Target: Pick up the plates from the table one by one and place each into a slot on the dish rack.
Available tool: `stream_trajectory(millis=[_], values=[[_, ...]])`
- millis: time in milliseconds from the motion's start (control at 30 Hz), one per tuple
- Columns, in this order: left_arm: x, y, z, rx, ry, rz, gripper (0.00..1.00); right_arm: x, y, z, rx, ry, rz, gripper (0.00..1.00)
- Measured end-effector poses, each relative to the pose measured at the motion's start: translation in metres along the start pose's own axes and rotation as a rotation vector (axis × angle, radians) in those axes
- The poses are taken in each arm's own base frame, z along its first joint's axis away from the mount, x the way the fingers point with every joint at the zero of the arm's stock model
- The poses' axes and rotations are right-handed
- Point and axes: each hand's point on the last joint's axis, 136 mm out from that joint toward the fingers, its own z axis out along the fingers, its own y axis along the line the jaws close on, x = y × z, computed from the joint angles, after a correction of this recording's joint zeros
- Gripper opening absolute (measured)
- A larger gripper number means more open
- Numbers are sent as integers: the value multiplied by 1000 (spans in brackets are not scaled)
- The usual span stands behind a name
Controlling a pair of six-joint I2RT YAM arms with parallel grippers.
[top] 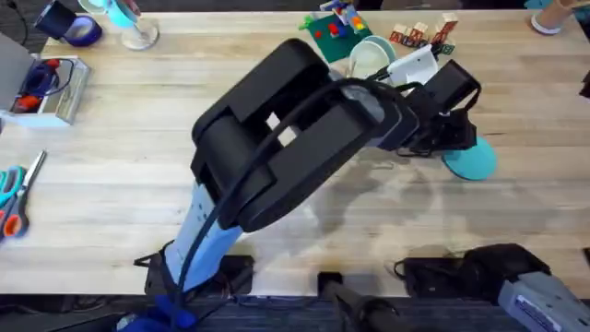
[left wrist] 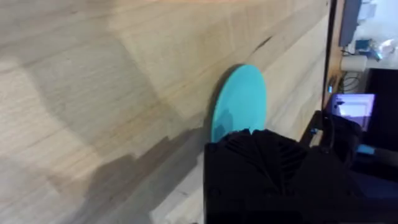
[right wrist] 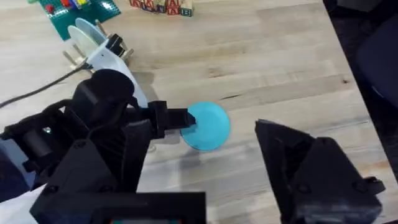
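A teal-blue plate [top: 472,162] [left wrist: 239,102] [right wrist: 208,126] lies flat on the table [top: 138,157], right of centre. My left arm reaches across the middle, and its gripper [top: 454,140] [right wrist: 181,118] is low at the plate's far-left edge, touching or just over the rim. The small wooden dish rack [top: 361,72] [right wrist: 73,57] stands behind it. In its slots stand a pale cream plate [top: 412,66] [right wrist: 111,61] and a paler light-blue plate [top: 369,53] [right wrist: 84,31]. My right gripper [top: 415,270] [right wrist: 230,186] hovers open near the front edge, holding nothing.
A toy-brick model [top: 332,28] on a green base and wooden letter blocks [top: 419,35] sit behind the rack. Scissors [top: 14,198], a box [top: 46,88] and a glass [top: 134,28] are at the far left. The table's right edge [right wrist: 348,68] is well away from the teal plate.
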Motion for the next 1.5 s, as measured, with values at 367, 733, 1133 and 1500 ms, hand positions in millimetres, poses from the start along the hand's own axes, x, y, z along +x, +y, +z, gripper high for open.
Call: stream_trajectory(millis=[367, 733, 1133, 1500], values=[[7, 17, 4, -85, 25, 8, 40, -1, 0, 0, 0, -4, 1, 995], [11, 23, 2, -123, 46, -4, 40, -1, 0, 0, 0, -4, 1, 996], [13, 27, 0, -156, 54, -46, 40, -1, 0, 0, 2, -5, 1, 995], [12, 27, 0, -155, 52, -46, 40, 7, -2, 0, 8, 30, -30, 995]])
